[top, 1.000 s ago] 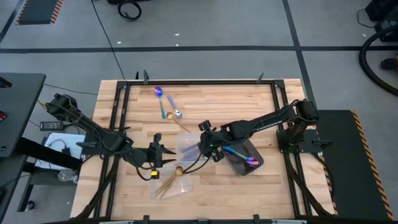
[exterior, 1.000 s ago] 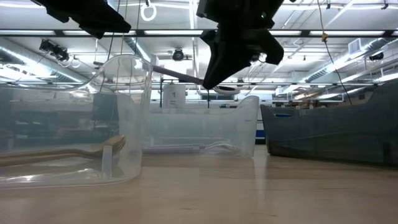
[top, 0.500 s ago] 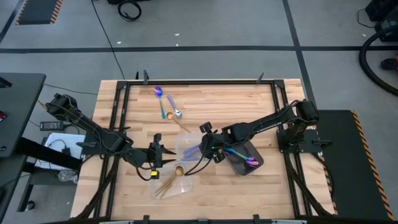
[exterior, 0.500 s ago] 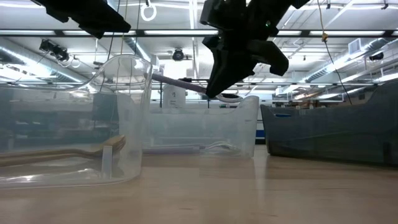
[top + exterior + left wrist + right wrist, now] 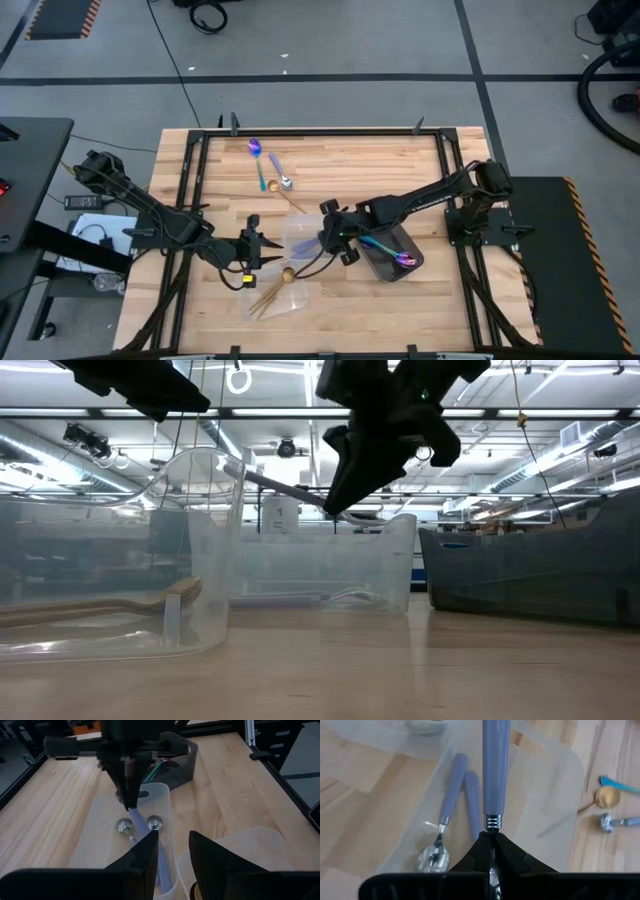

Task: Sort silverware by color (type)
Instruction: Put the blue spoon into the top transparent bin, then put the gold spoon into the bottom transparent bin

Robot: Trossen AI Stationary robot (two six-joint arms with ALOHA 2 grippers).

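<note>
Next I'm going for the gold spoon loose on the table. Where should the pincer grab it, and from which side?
Grip the gold spoon by its thin handle, near the free end, coming straight down with jaws across it. It lies flat, and its bowl sits close to a silver spoon and a teal handle, so that end looks crowded.

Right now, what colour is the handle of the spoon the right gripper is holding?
Pale lavender-blue handle, clearest in the right wrist view, pinched in the right gripper.

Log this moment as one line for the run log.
right claw: shut on lilac-handled spoon, above clear container | container: two matching spoons inside | left claw: open, waiting nearby
</note>
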